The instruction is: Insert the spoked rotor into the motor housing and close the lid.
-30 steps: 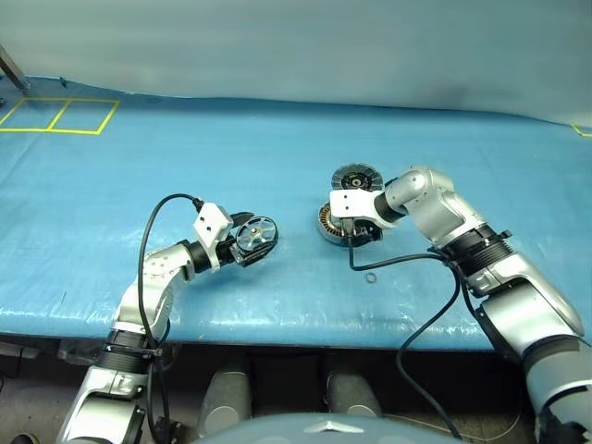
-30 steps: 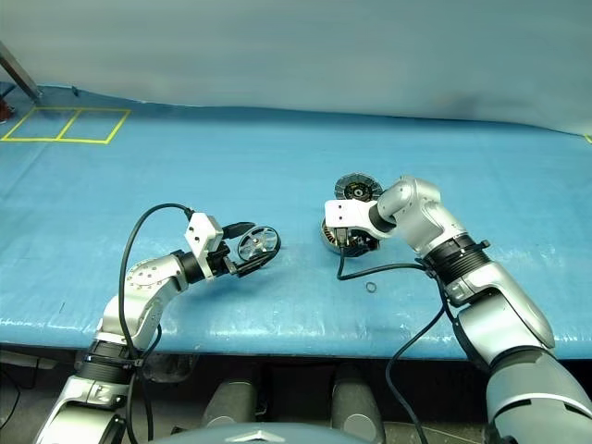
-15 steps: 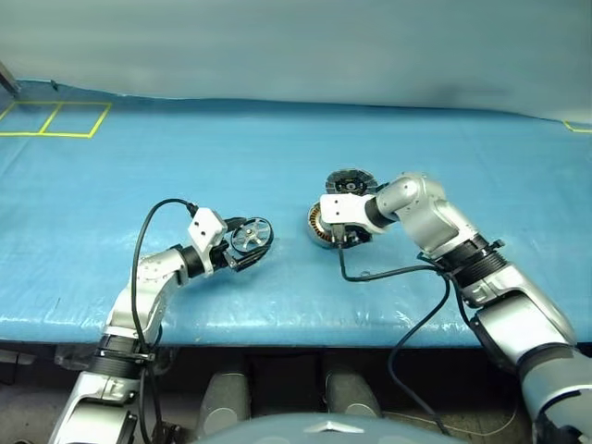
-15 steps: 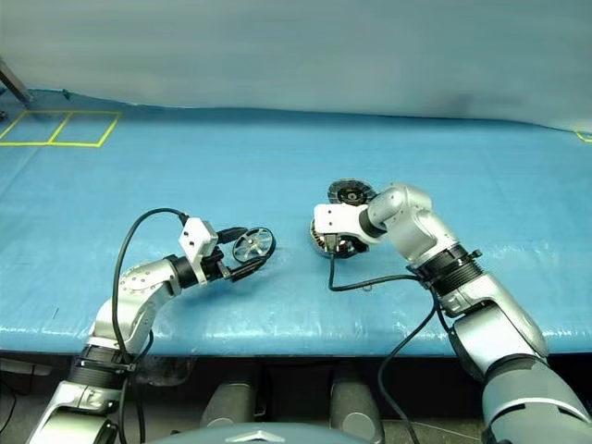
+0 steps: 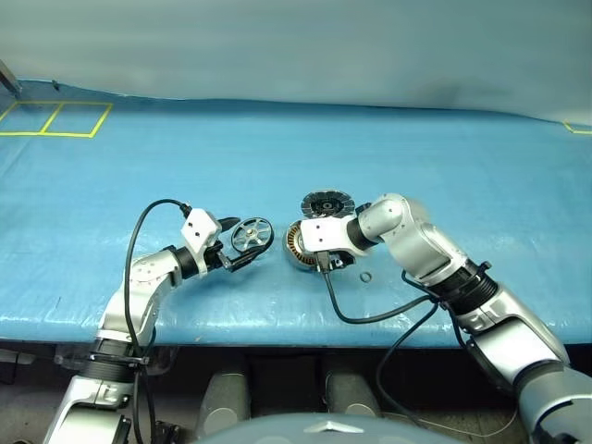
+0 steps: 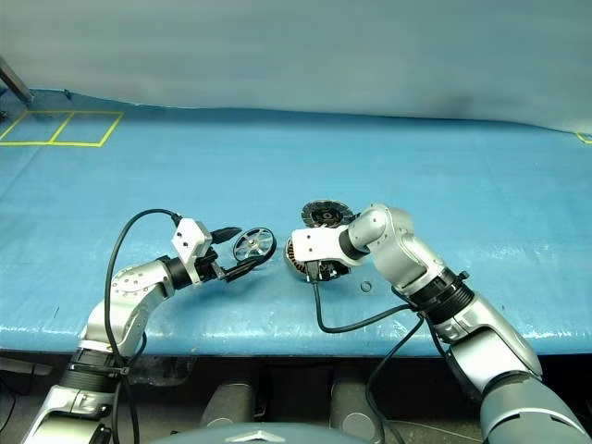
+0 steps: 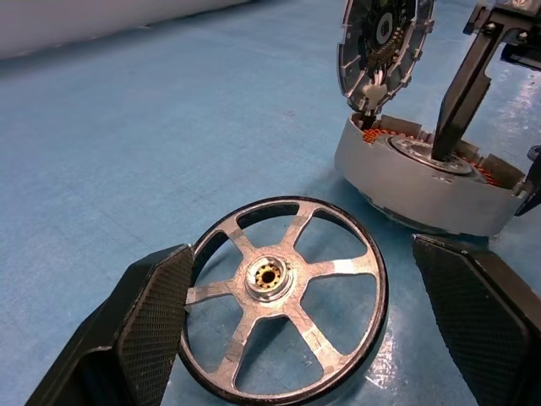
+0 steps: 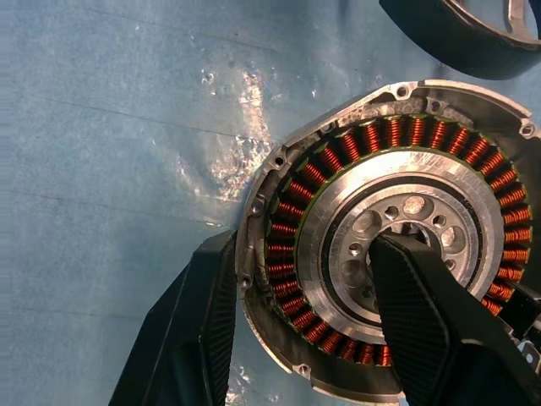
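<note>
While I count one spoked rotor between my wide-apart left gripper, right gripper clamps one motor housing wall; lid raised; counter roomy beyond.

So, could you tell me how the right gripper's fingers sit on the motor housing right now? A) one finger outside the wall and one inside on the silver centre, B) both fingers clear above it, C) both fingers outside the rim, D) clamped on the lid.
A: in the right wrist view one finger lies outside the wall of the motor housing while the other rests inside on its silver centre.
</note>
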